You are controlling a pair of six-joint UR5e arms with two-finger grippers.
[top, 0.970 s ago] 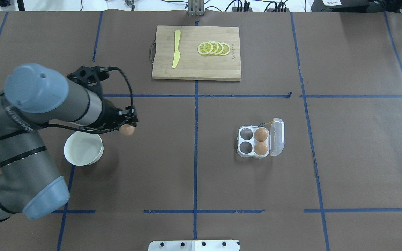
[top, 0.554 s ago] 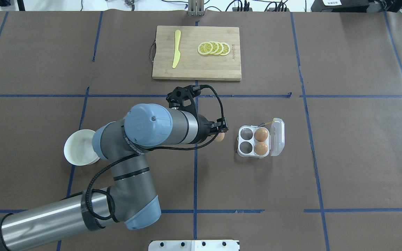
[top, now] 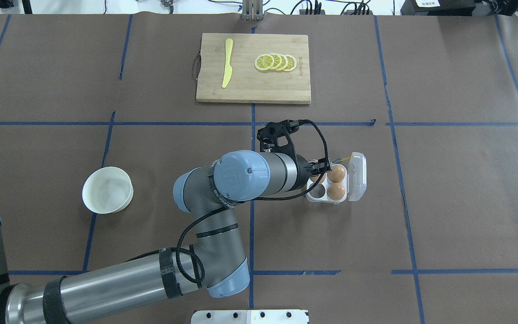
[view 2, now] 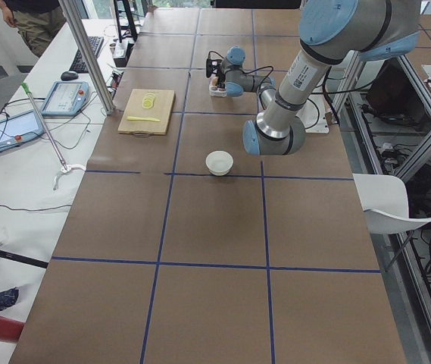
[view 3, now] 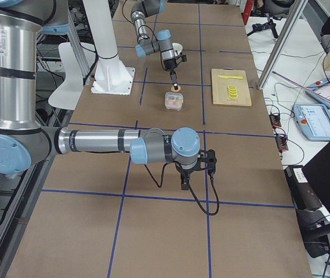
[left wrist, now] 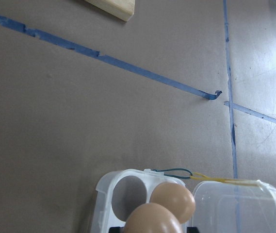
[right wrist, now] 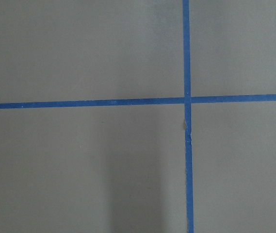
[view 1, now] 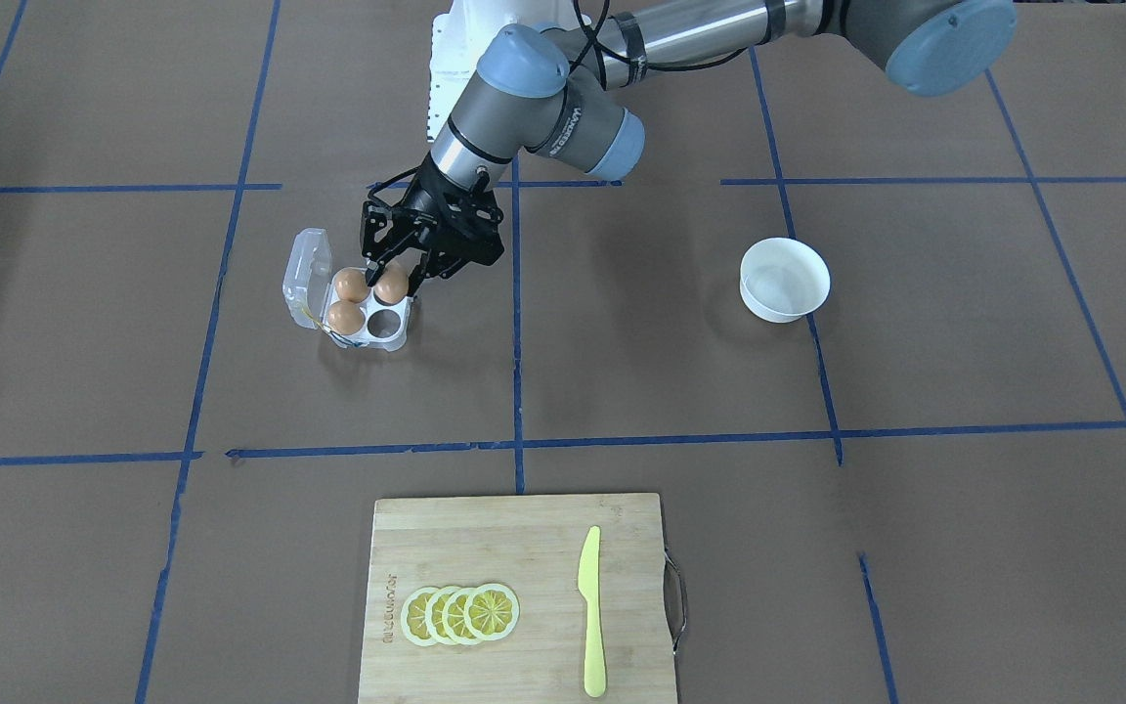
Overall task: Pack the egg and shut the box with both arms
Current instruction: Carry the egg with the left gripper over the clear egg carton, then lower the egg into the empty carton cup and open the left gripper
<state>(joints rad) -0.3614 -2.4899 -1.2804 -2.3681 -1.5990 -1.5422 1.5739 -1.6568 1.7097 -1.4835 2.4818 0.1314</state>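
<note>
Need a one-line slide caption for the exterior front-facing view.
Left gripper holds the third egg over the open clear egg box, beside two packed eggs.

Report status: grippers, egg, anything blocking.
Left gripper shut on the egg, over the box. Right gripper far from the box, state unclear. Two other eggs seated; lid open, clear of the drop.

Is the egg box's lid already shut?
No, the box has its lid swung open to one side.
</note>
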